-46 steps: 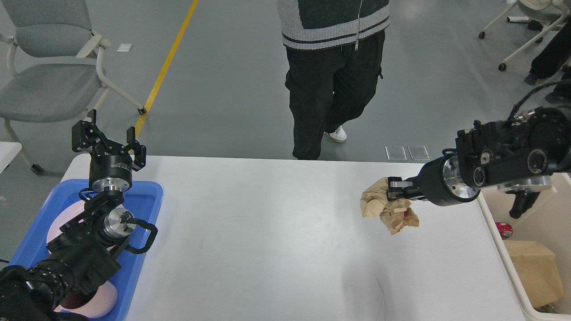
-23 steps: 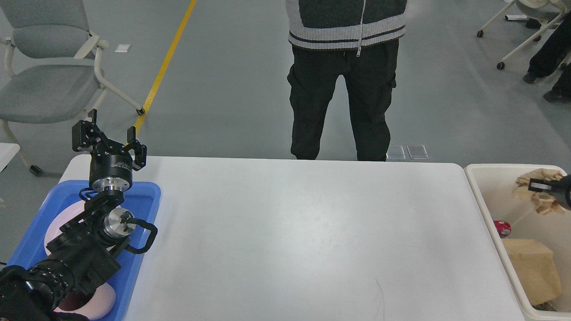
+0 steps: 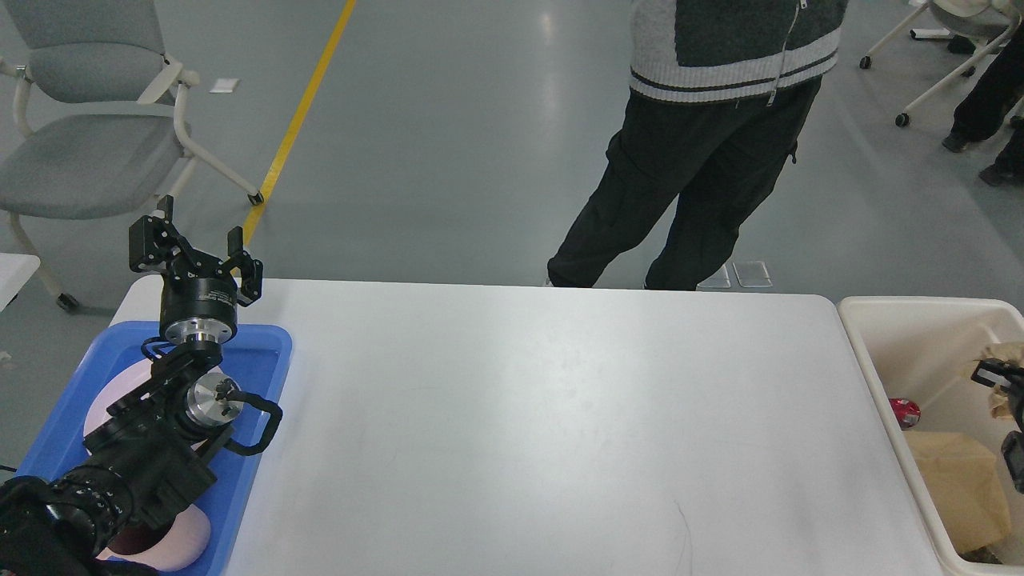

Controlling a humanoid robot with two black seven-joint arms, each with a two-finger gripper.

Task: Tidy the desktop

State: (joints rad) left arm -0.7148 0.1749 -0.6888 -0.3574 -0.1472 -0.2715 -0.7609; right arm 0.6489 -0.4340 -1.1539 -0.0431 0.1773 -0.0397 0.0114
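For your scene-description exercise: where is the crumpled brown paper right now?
In the head view, the crumpled brown paper is at the far right edge, over the cream bin, at the right gripper.

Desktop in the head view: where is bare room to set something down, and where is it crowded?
The desktop is bare from the blue tray across to the cream bin. It is crowded at the left, where the left gripper and its arm stand over the tray's pink plates, and inside the bin, with crumpled paper, a paper bag and the right gripper.

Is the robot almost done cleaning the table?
Nearly. The white table has nothing loose on it. The right gripper is over the cream bin with crumpled brown paper at its fingers. The right gripper has opened to drop it. The left gripper waits open above the blue tray.
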